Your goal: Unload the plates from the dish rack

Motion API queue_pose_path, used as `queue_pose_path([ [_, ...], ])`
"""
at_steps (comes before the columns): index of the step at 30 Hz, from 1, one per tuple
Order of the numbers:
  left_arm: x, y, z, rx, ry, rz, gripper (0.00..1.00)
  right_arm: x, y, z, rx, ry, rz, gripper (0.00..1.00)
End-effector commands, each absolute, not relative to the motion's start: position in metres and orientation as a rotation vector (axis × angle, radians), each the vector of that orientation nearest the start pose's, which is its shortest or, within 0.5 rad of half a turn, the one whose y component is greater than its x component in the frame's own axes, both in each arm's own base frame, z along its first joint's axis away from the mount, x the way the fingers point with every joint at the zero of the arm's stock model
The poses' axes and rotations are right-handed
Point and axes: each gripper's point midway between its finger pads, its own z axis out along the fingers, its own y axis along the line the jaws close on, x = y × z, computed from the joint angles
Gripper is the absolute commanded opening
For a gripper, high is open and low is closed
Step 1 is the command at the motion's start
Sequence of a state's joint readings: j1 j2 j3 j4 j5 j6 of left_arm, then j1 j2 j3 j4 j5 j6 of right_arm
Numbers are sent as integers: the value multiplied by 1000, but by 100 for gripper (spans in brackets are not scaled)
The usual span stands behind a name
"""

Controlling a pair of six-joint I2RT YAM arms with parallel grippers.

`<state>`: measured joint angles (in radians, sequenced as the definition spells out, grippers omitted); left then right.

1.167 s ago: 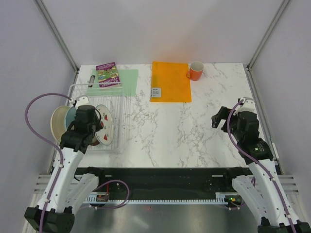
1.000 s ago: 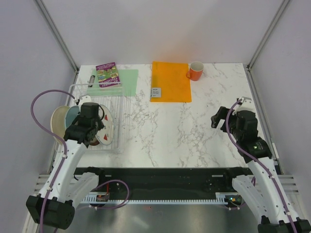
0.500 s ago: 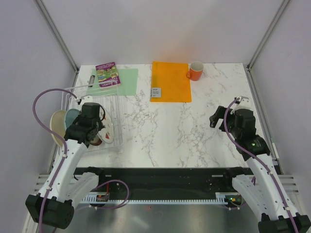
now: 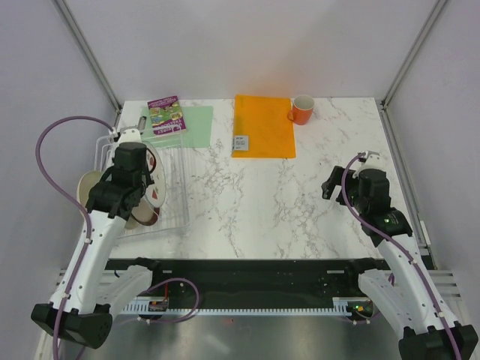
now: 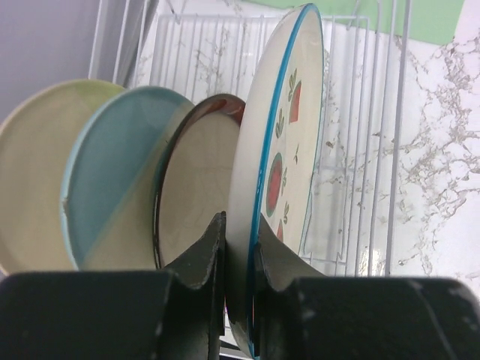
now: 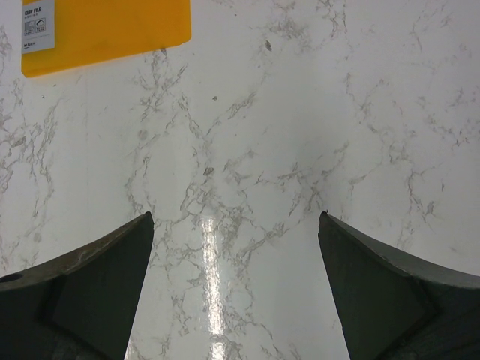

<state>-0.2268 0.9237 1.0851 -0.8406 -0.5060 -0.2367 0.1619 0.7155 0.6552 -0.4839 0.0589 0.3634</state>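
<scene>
The left gripper (image 5: 238, 229) pinches the strawberry plate (image 5: 289, 150) by its rim, in the rack (image 5: 352, 150). The right gripper (image 6: 235, 217) gapes wide over the table (image 6: 300, 112).

The table (image 4: 300, 202) is white with thin grey lines, like marble. At the upper middle of the top view lies a flat orange folder (image 4: 262, 125), with a small white label near its lower left corner. Just beside its upper right corner stands an orange mug (image 4: 301, 109). At the upper left lies a pale green mat (image 4: 196, 126), and a booklet (image 4: 166, 115) rests on its left part. A small dark thing (image 4: 141, 120) sits at the mat's left edge, too small to tell what it is. Just below the mat, at the left, is the white wire rack (image 4: 176, 191).
</scene>
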Motion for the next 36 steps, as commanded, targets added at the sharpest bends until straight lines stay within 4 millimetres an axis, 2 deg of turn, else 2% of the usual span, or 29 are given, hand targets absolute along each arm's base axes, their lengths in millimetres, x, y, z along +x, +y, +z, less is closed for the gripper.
queue_pose_path([
  [1,273,5,326,-232,1937,191,2,266,51,178,245,2072,280,98],
  [2,271,2,333,-220,1932,168,2,266,52,179,247,2070,284,98],
  [3,269,-1,349,-218,1906,136,2,267,53,180,243,2068,293,98],
  [5,264,-12,359,-196,1906,55,2,267,55,182,238,2064,307,98],
  [6,262,-15,373,-193,1879,20,2,268,57,184,235,2059,315,98],
  [9,259,-33,384,-180,1877,-107,2,269,62,191,222,2042,354,98],
  [11,265,-57,382,-149,1884,-245,2,268,75,199,177,2033,429,98],
  [14,274,-99,359,-89,1923,-477,2,268,93,218,129,1992,556,98],
  [16,275,-119,352,-80,1923,-591,2,269,103,234,97,1946,624,98],
  [17,276,-129,339,-63,1945,-617,2,266,113,244,75,1922,695,98],
  [19,280,-142,339,-53,1918,-656,2,264,122,256,54,1888,763,98],
  [20,278,-154,331,-26,1930,-682,2,260,132,266,13,1858,834,98],
  [23,281,-175,326,6,1919,-760,2,256,148,281,-4,1802,974,98],
  [29,278,-202,331,31,1861,-916,2,249,164,286,13,1730,1163,98],
  [30,276,-205,331,26,1855,-938,2,248,166,281,11,1738,1182,98],
  [31,274,-210,339,47,1817,-980,2,248,168,279,19,1742,1202,98],
  [32,273,-213,334,52,1823,-997,2,248,170,281,9,1727,1214,98],
  [36,263,-227,336,77,1803,-1101,2,248,174,270,11,1736,1255,98],
])
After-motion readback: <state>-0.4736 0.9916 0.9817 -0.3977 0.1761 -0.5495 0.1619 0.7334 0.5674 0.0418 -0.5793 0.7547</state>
